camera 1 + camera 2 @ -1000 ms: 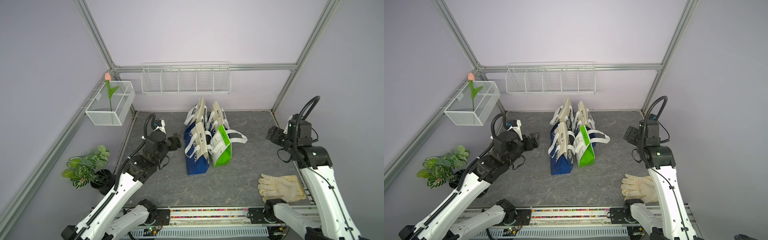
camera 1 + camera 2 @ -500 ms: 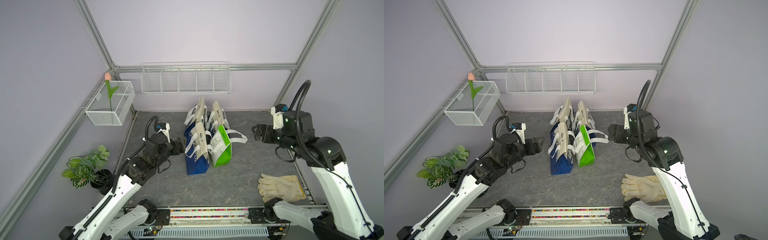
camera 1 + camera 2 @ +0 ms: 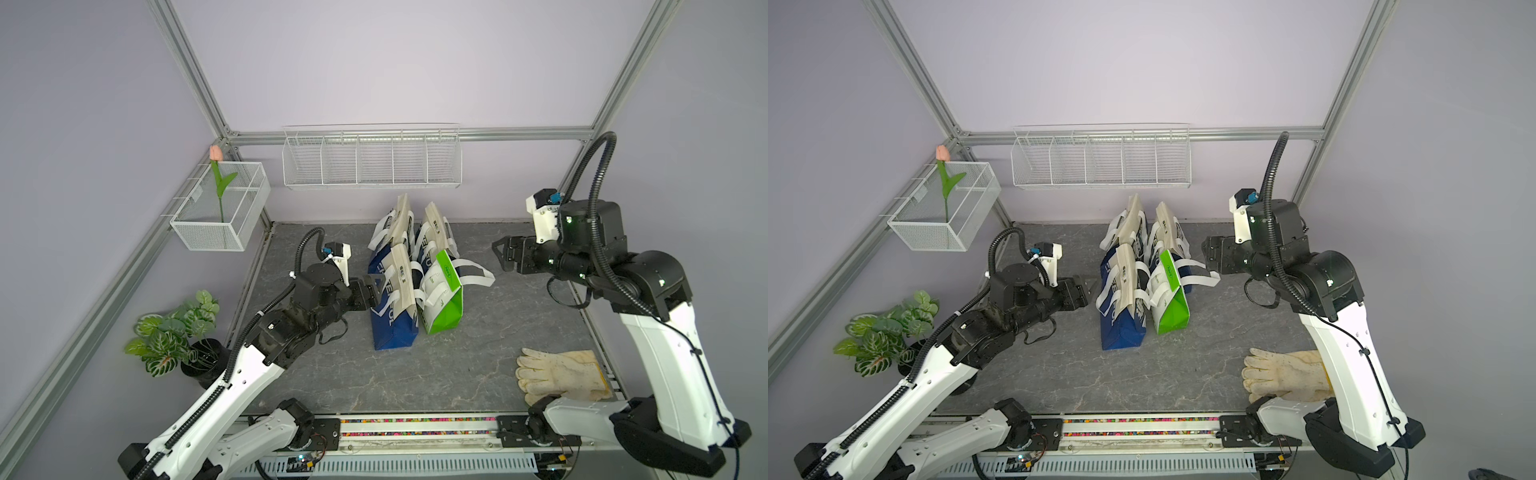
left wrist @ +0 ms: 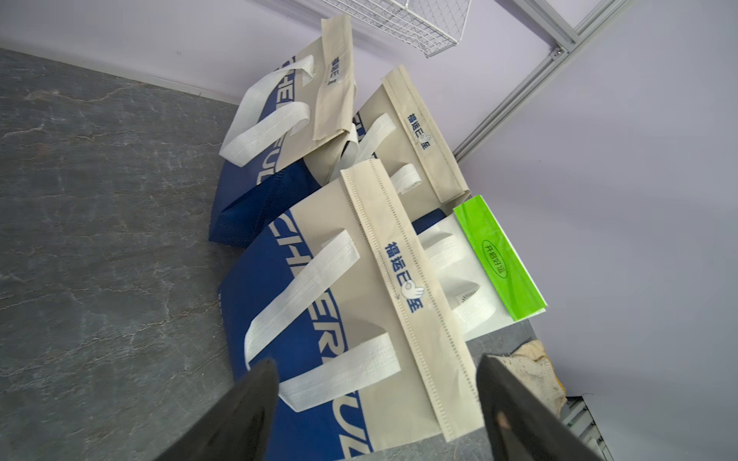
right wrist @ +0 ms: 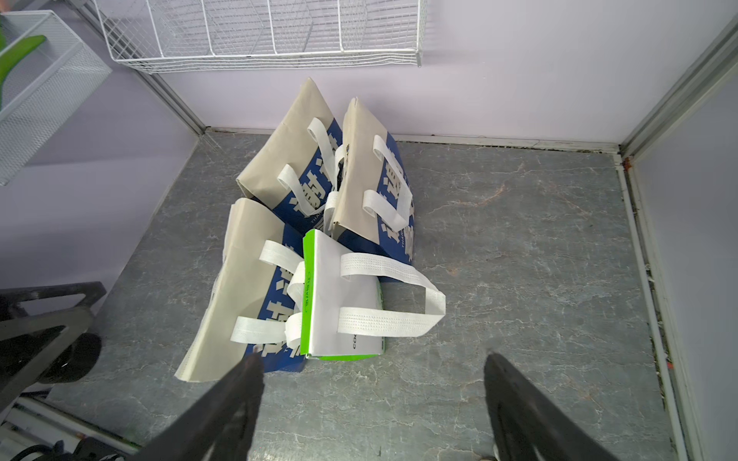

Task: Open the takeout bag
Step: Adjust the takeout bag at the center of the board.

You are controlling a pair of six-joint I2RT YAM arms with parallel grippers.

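Note:
Several takeout bags stand bunched at the middle back of the grey floor, all with their tops folded shut. The front blue and beige bag [image 3: 392, 328] [image 3: 1121, 324] [image 4: 319, 319] [image 5: 239, 279] has white handles. A green and white bag [image 3: 446, 307] [image 3: 1173, 311] [image 5: 343, 319] leans against its right side. Two more blue and beige bags [image 3: 395, 224] stand behind. My left gripper [image 3: 374, 291] [image 3: 1088, 286] [image 4: 375, 365] is open at the front blue bag's left face, level with its handle. My right gripper [image 3: 498, 255] [image 3: 1206, 253] [image 5: 372, 359] is open, in the air to the right of the bags, holding nothing.
A pale work glove [image 3: 561, 374] [image 3: 1287, 374] lies at the front right by the right arm's base. A wire shelf [image 3: 370, 162] hangs on the back wall above the bags. A wire basket with a tulip [image 3: 220, 208] and a potted plant [image 3: 174, 328] are at the left.
The right arm has swung in from the right wall toward the bags. The left gripper has moved right, up to the front blue bag. Both stay open.

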